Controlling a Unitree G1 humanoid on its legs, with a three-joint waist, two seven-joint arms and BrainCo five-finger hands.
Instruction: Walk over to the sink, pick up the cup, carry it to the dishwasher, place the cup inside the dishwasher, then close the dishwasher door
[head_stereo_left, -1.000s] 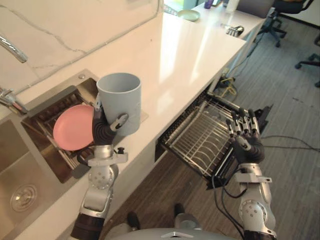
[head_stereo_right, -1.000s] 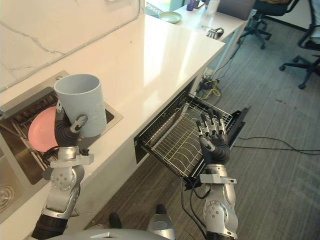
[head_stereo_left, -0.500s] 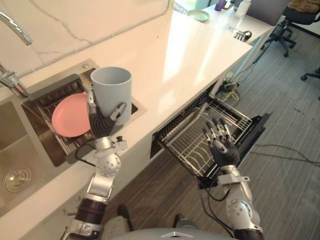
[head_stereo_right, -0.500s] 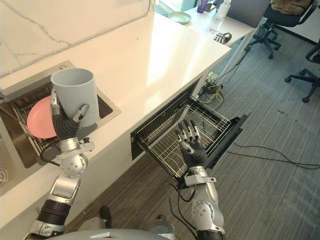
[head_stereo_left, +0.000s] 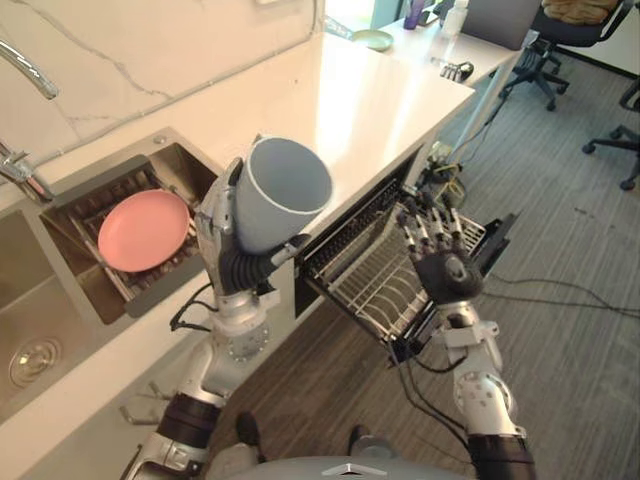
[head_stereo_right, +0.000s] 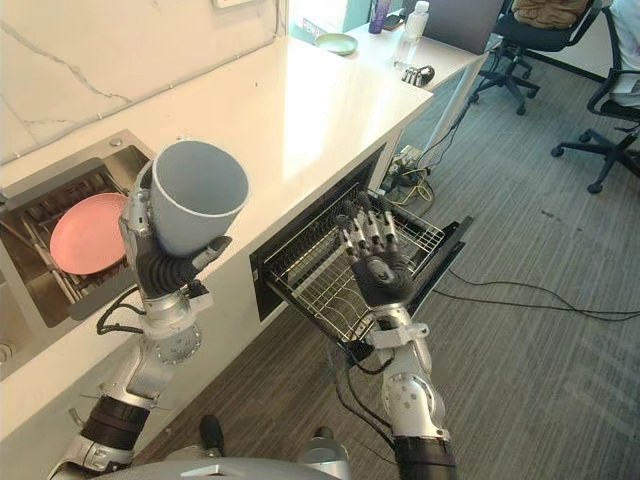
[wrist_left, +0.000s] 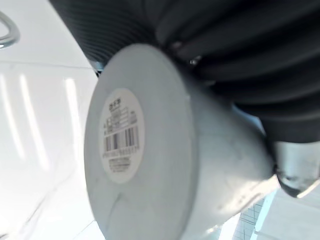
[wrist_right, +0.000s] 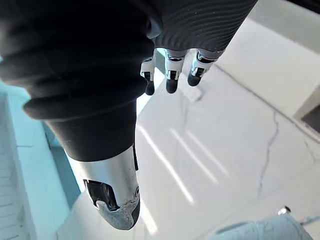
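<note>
Marble wall (head_stereo_left: 150, 40), grey carpet (head_stereo_right: 540, 330) (office chairs (head_stereo_right: 520, 40)).

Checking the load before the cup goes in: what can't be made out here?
Dishwasher rack: part hidden behind the right hand, eye views.
Left hand: fingers mostly behind the cup, eye views.
Sink: cut off by the left edge, eye views.
Far desk items: too small to name.

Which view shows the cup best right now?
The right eye view: the cup shows whole, tilted, with the left hand curled round its lower part. The left eye view shows much the same. The left wrist view gives its labelled base from close; the right wrist view perhaps a sliver.
</note>
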